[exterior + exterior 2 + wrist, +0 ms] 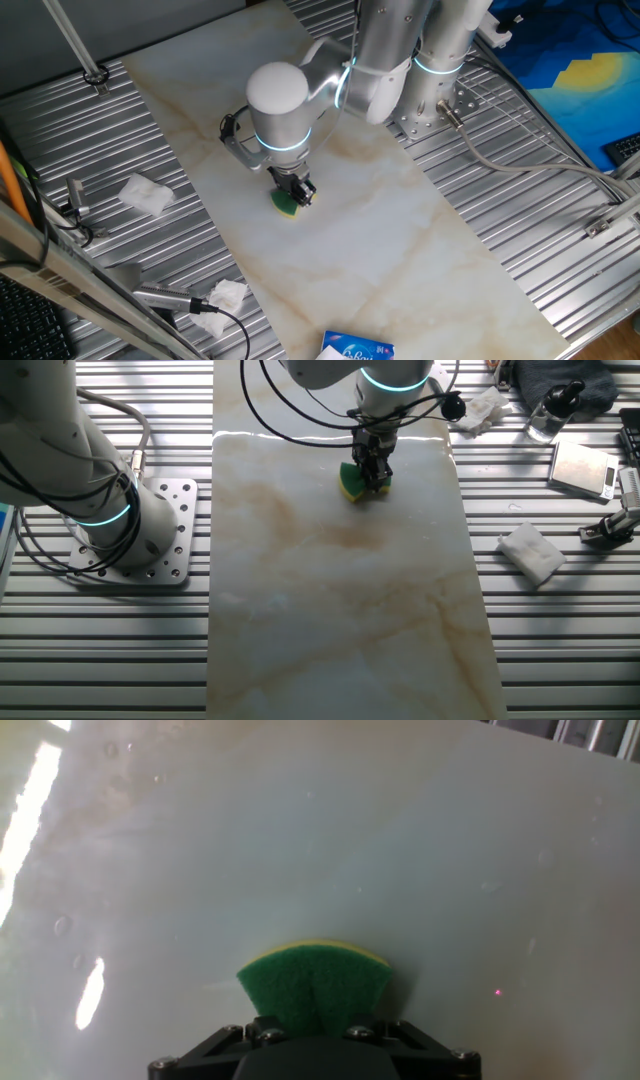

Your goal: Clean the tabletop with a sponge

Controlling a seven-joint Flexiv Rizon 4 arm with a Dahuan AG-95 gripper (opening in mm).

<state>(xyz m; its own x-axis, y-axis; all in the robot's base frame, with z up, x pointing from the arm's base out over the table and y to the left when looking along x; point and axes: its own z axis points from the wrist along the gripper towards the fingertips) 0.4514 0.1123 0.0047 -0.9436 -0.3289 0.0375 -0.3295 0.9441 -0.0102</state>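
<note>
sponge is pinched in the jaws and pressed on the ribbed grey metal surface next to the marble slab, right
Not quite. The sponge is pinched in the jaws of the gripper, but it is pressed on the marble tabletop itself, not on the ribbed grey metal beside it. The other fixed view shows it well inside the slab's edges, and the hand view shows smooth glossy surface all around it.

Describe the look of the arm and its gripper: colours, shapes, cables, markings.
The arm is built of smooth silver-grey cylindrical links with rounded white joint caps. Glowing cyan rings circle the joints. Thin black cables loop loosely near the wrist. The gripper is small, black and boxy, with screw heads visible on its body in the hand view.
</note>
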